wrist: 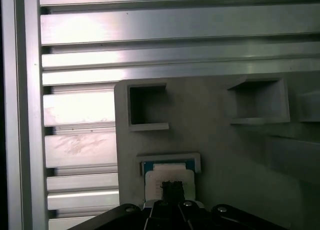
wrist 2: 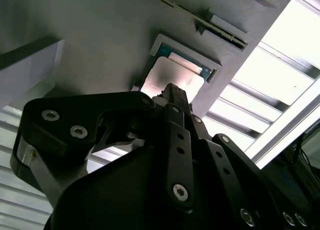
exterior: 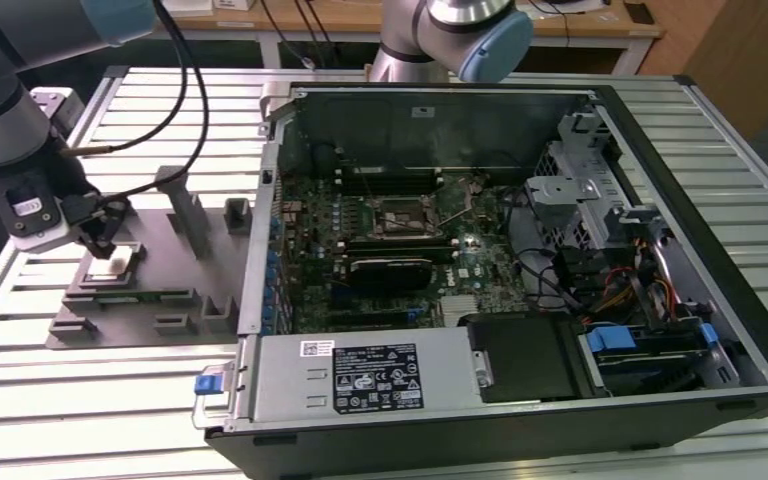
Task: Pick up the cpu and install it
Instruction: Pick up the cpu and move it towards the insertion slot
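Note:
The cpu (exterior: 113,263) is a small pale square chip lying at a framed recess of the grey plastic fixture (exterior: 157,300), at the exterior view's left. My gripper (exterior: 101,246) hangs straight over it, its black tip at the chip's top face. In both wrist views the tip (wrist 2: 172,92) (wrist: 172,187) overlaps the cpu (wrist 2: 175,77) (wrist: 167,176), and whether it touches cannot be told. A blue edge shows under the chip inside the frame. The open computer case (exterior: 624,140) lies to the exterior view's right, with the motherboard's empty socket (exterior: 398,215) near its middle.
Upright grey blocks (exterior: 177,200) and small square pockets (wrist: 145,105) stand on the fixture around the chip. A slatted metal table (exterior: 37,330) carries everything. The case wall (exterior: 267,230) rises between fixture and motherboard. A second arm's base (exterior: 451,30) stands behind the case.

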`<state>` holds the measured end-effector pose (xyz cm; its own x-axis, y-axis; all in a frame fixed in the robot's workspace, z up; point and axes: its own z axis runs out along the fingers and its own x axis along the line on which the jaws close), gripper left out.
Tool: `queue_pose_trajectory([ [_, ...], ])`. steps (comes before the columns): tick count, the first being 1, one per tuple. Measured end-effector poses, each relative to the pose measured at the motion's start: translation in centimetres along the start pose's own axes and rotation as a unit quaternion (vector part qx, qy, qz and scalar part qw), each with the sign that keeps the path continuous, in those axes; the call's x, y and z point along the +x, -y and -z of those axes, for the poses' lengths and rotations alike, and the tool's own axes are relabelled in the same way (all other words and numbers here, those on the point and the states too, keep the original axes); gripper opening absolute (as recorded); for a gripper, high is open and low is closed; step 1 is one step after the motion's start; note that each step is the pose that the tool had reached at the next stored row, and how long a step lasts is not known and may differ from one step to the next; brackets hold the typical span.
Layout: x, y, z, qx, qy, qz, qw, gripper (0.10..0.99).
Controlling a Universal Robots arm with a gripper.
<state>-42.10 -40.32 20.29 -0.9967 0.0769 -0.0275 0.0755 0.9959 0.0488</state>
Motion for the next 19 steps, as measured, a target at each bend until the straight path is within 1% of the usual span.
queue_pose_trajectory([
  [2, 0.01, 0.01, -0.15, 0.0000, -0.0001, 0.000, 1.0000, 0.106],
  [11, -0.23, 0.00, -0.18, 0.0000, 0.0000, 0.000, 1.0000, 0.106],
  [19, -0.34, 0.30, -0.16, 0.0000, -0.0001, 0.000, 1.0000, 0.106],
])
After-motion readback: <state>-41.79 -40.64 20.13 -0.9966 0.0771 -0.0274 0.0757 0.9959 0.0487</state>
